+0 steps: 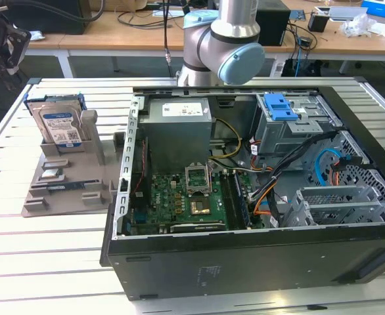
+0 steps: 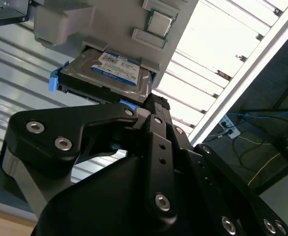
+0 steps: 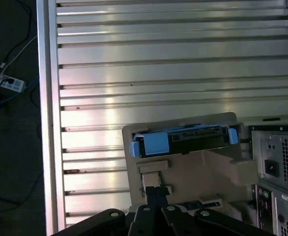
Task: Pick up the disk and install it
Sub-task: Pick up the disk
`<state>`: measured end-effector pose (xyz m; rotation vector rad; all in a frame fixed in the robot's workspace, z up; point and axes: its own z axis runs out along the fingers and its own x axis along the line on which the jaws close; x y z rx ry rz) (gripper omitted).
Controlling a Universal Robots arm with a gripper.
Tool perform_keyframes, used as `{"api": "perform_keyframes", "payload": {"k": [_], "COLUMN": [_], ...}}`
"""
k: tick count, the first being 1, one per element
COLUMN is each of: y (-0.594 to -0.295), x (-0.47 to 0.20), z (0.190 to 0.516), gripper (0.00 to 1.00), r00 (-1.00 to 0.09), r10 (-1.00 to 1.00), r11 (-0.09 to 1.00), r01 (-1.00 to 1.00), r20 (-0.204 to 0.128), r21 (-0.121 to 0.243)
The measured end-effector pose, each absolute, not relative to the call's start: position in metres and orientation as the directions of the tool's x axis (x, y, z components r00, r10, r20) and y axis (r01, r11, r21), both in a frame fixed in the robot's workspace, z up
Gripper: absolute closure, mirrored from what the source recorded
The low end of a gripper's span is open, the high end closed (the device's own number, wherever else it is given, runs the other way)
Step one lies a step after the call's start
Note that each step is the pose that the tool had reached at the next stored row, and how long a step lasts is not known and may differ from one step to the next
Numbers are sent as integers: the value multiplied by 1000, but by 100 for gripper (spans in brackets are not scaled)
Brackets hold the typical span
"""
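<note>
- Closest to the lens in the first wrist view: black tool, fingertips pressed together, pinching nothing.
- Just past its tip: the disk, untouched, standing on edge in a grey holder, blue rails round the edges.
- In the exterior view: holder on the slatted bench, close beside the open computer case, at the exterior view's left of it.
- Inside the case, toward the exterior view's right: blue bracket atop a grey drive cage.
- Above the case's far wall: grey arm.
</note>
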<state>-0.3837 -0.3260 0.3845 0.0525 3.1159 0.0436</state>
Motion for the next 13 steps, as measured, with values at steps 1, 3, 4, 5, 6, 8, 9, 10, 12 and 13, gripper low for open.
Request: {"api": "perform_keyframes", "payload": {"k": [1, 3, 4, 5, 6, 8, 9, 10, 12, 13], "y": [-326, -326, -326, -326, -326, -326, -326, -326, -326, -326], "x": [-384, -384, -384, -384, -384, -384, -384, -384, -384, -384], "z": [385, 385, 385, 385, 385, 385, 385, 385, 385, 385], "gripper": [89, 89, 89, 89, 89, 89, 89, 89, 89, 89], "r00": [-1000, -999, -998, -997, -996, -994, -993, -992, -989, -988], "r10": [18, -30, -56, -77, -86, -105, -112, -126, -147, -153], "r11": [999, 999, 998, 997, 996, 994, 993, 991, 989, 988], "r01": [17, -31, -57, -78, -87, -105, -113, -127, -148, -154], "r20": [-24, -24, -24, -24, -24, -24, -24, -24, -24, -24], "r21": [28, 28, 28, 28, 28, 28, 28, 28, 28, 28]}}
